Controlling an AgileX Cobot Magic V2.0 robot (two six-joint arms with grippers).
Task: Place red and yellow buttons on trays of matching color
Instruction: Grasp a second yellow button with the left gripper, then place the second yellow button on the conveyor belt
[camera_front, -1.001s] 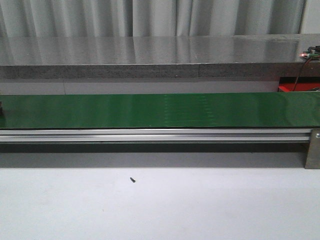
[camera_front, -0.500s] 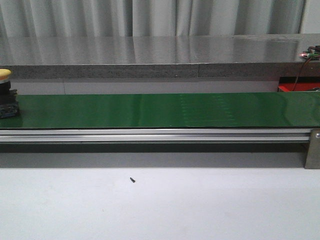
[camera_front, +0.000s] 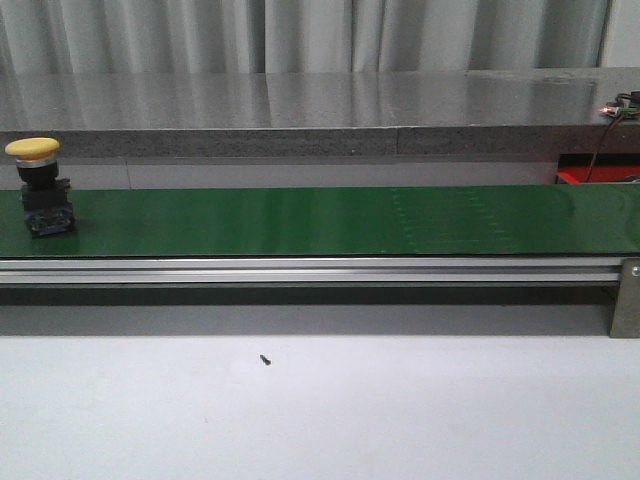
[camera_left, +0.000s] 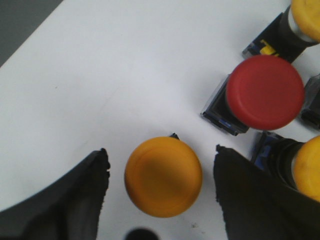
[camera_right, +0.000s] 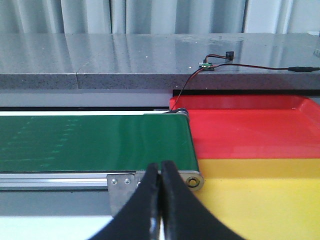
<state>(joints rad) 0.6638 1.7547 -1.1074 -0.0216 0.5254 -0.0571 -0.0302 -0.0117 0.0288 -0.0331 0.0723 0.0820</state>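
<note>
A yellow button (camera_front: 38, 187) has entered the belt (camera_front: 320, 220) at left (right end effector (camera_right: 161, 200) closed, left end effector (camera_left: 160, 187) spread around another), so sorting is imminent

I can read no text, brand or number anywhere. A button base (camera_left: 263, 46) by my left gripper carries a yellow mark, too blurred to make out.

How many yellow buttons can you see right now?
4: one on the belt's left end; one between the left claw's open fingers; two cut off at the left wrist view's edges. Others may be hidden.
</note>
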